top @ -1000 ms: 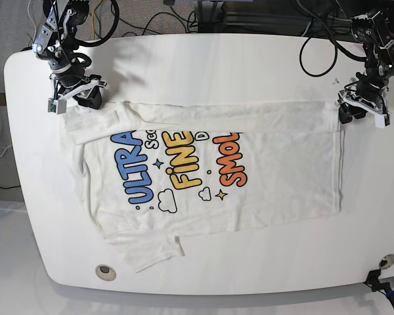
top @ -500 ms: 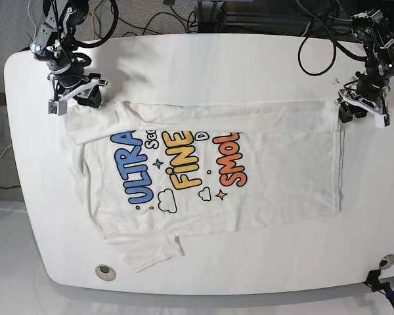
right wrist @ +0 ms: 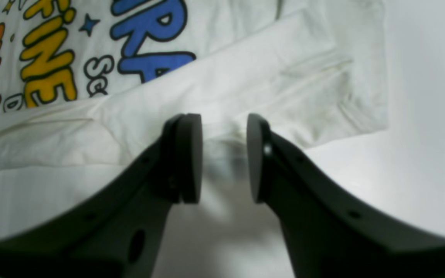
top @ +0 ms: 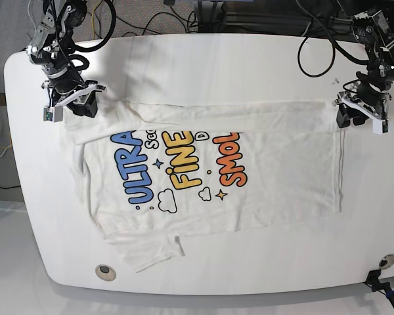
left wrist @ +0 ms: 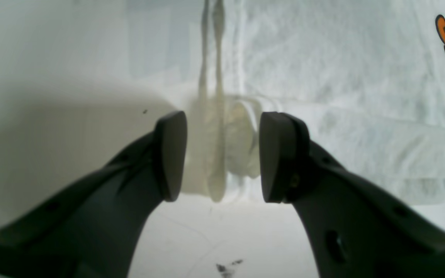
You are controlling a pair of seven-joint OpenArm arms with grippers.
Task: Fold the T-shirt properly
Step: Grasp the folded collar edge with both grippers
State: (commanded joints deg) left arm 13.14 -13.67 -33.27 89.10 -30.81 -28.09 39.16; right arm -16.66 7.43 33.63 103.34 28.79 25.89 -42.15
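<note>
The white T-shirt (top: 203, 170) lies flat on the table, print up, with its far edge folded down in a band over the tops of "ULTRA", "FINE" and "SMOL". My left gripper (top: 347, 117) is at the shirt's far right corner. In the left wrist view it (left wrist: 222, 158) is open, with the bunched hem corner (left wrist: 222, 127) between the fingers. My right gripper (top: 75, 108) is at the far left sleeve corner. In the right wrist view it (right wrist: 222, 158) is open and empty, just short of the folded band (right wrist: 245, 77).
The white table (top: 217, 65) has rounded corners. Cables (top: 315, 39) hang behind its far edge. A round insert (top: 106, 270) sits near the front left. A black clamp (top: 381, 282) is at the front right corner. One sleeve (top: 151, 252) sticks out at the front.
The right gripper has shifted slightly left and down at the sleeve corner. The left gripper has barely moved. The shirt lies as before.
</note>
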